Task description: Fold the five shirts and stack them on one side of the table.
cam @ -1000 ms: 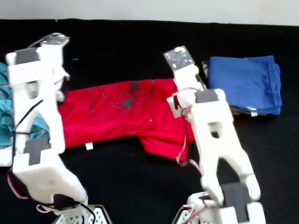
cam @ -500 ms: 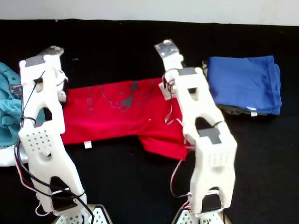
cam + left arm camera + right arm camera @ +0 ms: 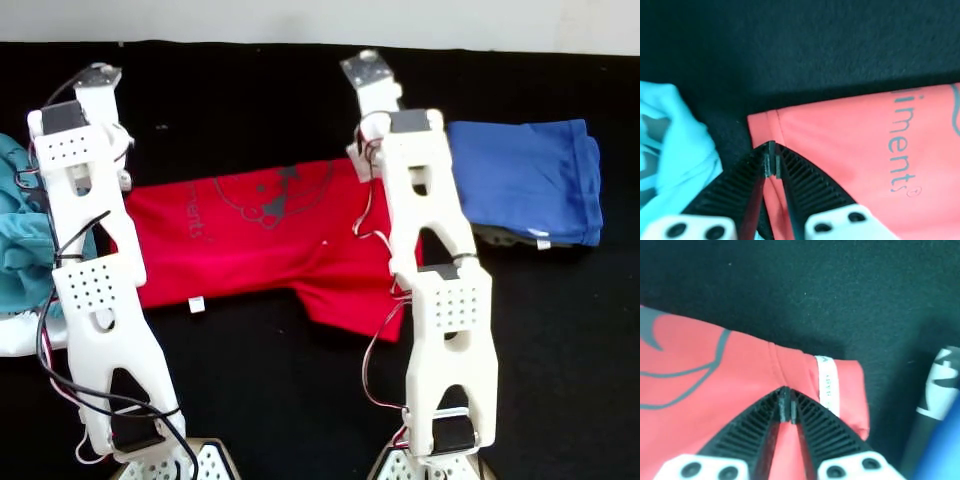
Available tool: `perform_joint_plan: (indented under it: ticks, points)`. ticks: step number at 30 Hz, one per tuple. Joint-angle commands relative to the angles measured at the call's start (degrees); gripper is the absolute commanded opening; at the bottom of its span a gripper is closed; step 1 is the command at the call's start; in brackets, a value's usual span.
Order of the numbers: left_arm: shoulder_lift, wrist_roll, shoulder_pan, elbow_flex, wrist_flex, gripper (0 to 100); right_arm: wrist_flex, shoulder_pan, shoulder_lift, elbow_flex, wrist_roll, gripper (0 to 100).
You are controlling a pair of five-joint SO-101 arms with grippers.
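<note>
A red shirt (image 3: 250, 245) with a grey print lies spread across the middle of the black table (image 3: 250, 90). My left gripper (image 3: 771, 167) is shut on the red shirt's (image 3: 865, 150) side edge near a corner, by the teal shirt. In the high view the left gripper (image 3: 122, 183) sits at the shirt's left end. My right gripper (image 3: 786, 410) is shut on the red shirt (image 3: 700, 385) close to a white label (image 3: 827, 385). From above, the right gripper (image 3: 362, 168) is at the shirt's far right corner.
A folded blue shirt (image 3: 525, 180) lies at the right on top of a darker folded one (image 3: 500, 238). A crumpled teal shirt (image 3: 20, 250) sits at the left edge, with white cloth (image 3: 15, 335) below it. Bare black table lies in front.
Both arms have stretched out toward the far side, their grippers now at the red shirt's far corners. The shirt's left end has shifted slightly left.
</note>
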Motion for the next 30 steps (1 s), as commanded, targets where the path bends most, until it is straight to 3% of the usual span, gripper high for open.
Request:
perform_joint_plan:
  ticks: [1, 17, 21, 27, 30]
  points:
    - [0.31, 0.44, -0.48, -2.07, 2.11, 1, 5.41, -0.84, -0.22, -5.93, 0.53, 0.8]
    - [7.69, 0.35, -5.93, -3.3, -15.82, 1, 2.33, -1.71, 11.82, -9.89, 0.62, 0.8]
    - [7.87, 0.44, -5.58, -9.1, -11.43, 1, 5.67, -1.71, 11.82, -16.57, 0.53, 0.8]
    - [7.87, 0.44, -5.14, -22.64, 0.44, 1, 20.26, -2.68, 12.44, -32.66, 0.53, 0.8]
    - [7.52, 0.18, -3.3, -22.81, 5.27, 1, 23.08, -3.3, 12.44, -35.38, 0.53, 0.8]
